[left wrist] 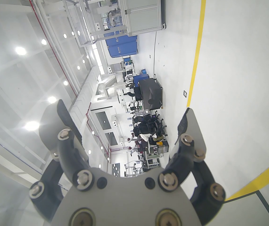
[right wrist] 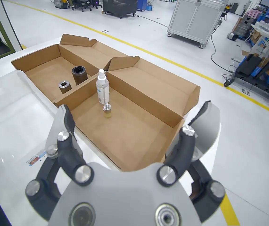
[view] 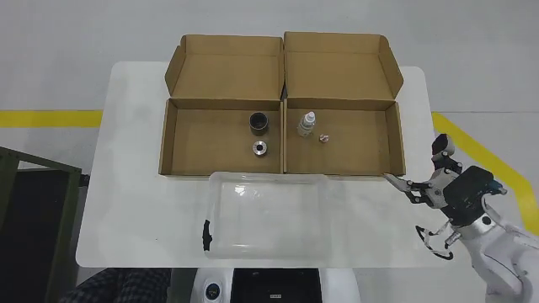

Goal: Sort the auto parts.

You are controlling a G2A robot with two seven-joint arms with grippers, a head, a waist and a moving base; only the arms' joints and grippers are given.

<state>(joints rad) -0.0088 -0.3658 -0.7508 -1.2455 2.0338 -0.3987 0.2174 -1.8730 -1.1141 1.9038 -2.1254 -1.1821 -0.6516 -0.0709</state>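
- Right gripper (view: 410, 209) hangs at the table's (view: 135, 206) right edge, near the front corner, jaws spread wide, holding nothing.
- Left gripper (left wrist: 124, 108) jaws spread wide, holding nothing.

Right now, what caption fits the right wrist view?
Right gripper, jaws open, facing boxes holding two cylinders, a bottle and a vial.

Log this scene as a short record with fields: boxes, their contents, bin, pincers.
left box: dark cylinder, metal ring, both upright
right box: spray bottle, small fitting, both upright
clear bin: on table, in front of both boxes
left pincer: open, aimed away from table
right pincer: open, holding nothing, beside the right box's near corner
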